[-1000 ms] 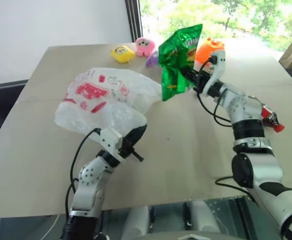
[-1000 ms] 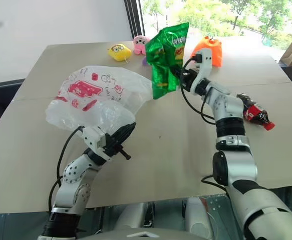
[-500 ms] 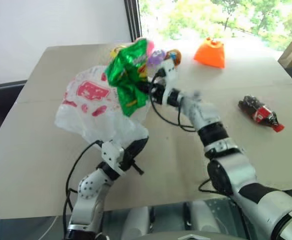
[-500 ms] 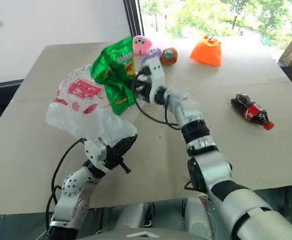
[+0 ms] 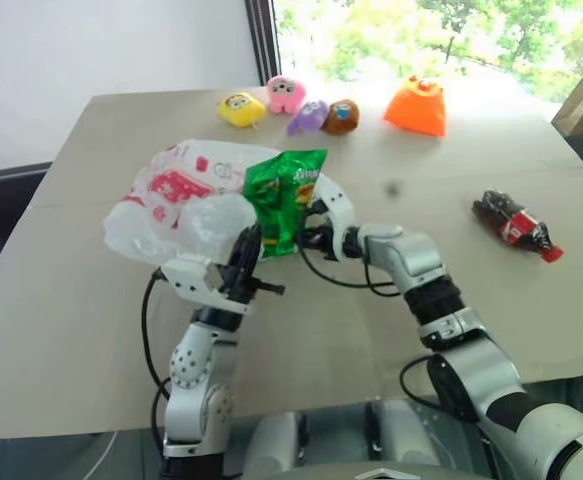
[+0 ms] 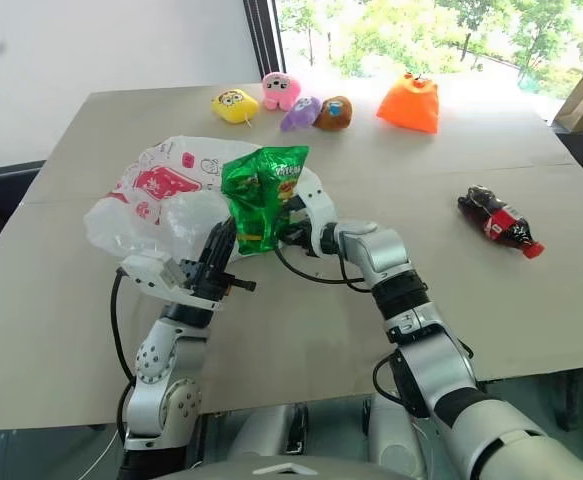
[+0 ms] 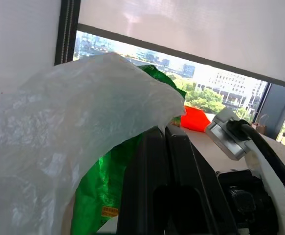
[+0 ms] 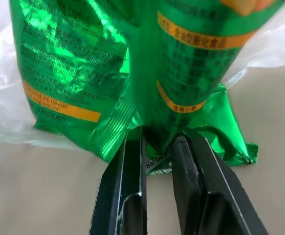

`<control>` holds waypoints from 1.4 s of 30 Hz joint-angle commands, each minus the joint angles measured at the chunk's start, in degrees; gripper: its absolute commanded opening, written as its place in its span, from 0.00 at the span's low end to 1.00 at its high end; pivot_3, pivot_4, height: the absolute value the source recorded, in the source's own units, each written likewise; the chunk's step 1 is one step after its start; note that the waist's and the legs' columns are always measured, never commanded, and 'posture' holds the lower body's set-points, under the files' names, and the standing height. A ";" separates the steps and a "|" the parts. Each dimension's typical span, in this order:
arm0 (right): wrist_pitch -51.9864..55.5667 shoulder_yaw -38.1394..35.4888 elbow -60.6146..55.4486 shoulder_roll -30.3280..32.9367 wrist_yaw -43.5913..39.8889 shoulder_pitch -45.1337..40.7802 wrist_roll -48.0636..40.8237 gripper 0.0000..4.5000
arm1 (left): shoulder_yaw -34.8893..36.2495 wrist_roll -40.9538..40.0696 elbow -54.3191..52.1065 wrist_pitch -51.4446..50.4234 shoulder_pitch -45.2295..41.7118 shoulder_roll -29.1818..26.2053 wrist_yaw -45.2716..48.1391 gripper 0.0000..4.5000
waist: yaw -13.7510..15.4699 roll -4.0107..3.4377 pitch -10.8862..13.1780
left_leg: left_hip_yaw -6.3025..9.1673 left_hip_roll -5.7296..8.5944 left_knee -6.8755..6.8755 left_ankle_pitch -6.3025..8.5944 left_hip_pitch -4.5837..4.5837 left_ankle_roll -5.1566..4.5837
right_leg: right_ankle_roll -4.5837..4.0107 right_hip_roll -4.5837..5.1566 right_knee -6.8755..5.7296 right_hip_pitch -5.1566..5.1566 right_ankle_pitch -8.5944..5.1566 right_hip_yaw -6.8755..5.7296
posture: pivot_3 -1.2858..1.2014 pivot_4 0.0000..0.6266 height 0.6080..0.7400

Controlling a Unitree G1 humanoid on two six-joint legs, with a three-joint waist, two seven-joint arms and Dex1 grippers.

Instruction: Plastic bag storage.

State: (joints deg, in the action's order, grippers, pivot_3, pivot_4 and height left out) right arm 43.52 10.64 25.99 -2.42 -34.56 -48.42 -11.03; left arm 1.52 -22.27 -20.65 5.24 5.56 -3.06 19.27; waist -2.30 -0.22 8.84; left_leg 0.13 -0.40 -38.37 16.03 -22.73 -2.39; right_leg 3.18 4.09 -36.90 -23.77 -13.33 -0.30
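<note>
The plastic bag (image 5: 176, 205) sits on the left part of the table (image 5: 91, 330), puffed up. The left gripper (image 5: 243, 250) is closed tight on the near edge of the bag and holds it up. The right gripper (image 8: 154, 147) pinches the bottom edge of a green snack packet (image 5: 283, 200), which stands upright right beside the bag, touching it. Far away on the table are four small soft toys (image 5: 286, 103) and an orange thing (image 5: 418, 106). A dark bottle (image 5: 516, 224) lies on the right
</note>
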 commanded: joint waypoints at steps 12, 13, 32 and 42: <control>-27.47 1.64 -9.12 13.39 -17.10 -0.32 1.81 0.99 | 1.73 -4.25 0.01 2.70 2.01 0.50 2.38 0.00 | 0.69 0.02 0.02 | 0.03 0.07 -0.05 0.01 -0.03 -0.01 | 0.01 0.02 0.12 0.07 0.00 -0.02 | 0.52 0.24 1.00; -31.28 0.94 -7.42 14.86 -16.14 -0.59 3.07 0.99 | 1.83 -4.33 0.13 2.63 1.80 0.38 2.48 0.00 | 0.66 0.02 0.02 | 0.03 0.07 -0.05 0.01 -0.03 -0.01 | 0.01 0.01 0.11 0.07 0.00 -0.02 | 0.52 0.24 1.00; -64.03 6.64 39.25 8.94 7.41 -19.34 26.05 0.99 | 0.54 -2.81 0.05 2.49 1.30 -0.47 2.80 0.00 | 0.27 0.06 0.05 | -0.16 0.01 0.00 -0.16 -0.01 0.28 | 0.00 0.02 0.12 0.01 0.00 0.16 | 0.52 0.24 1.00; -64.72 9.43 44.99 9.00 16.47 -21.97 33.34 0.19 | -0.39 -1.65 -0.83 3.16 2.36 0.34 1.78 0.00 | 0.02 0.05 0.06 | -0.13 0.00 0.01 -0.17 -0.01 0.29 | -0.01 0.01 0.11 -0.01 -0.01 0.14 | 0.52 0.24 1.00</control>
State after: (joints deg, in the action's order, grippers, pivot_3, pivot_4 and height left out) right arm -19.84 19.94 71.45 6.58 -19.31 -68.09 21.94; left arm 1.60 -24.25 -19.27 6.94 7.53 -2.97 21.14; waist -2.28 -0.17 8.90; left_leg 0.00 -0.41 -38.35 15.86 -22.74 -2.09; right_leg 3.17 4.10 -36.80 -23.78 -13.34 -0.16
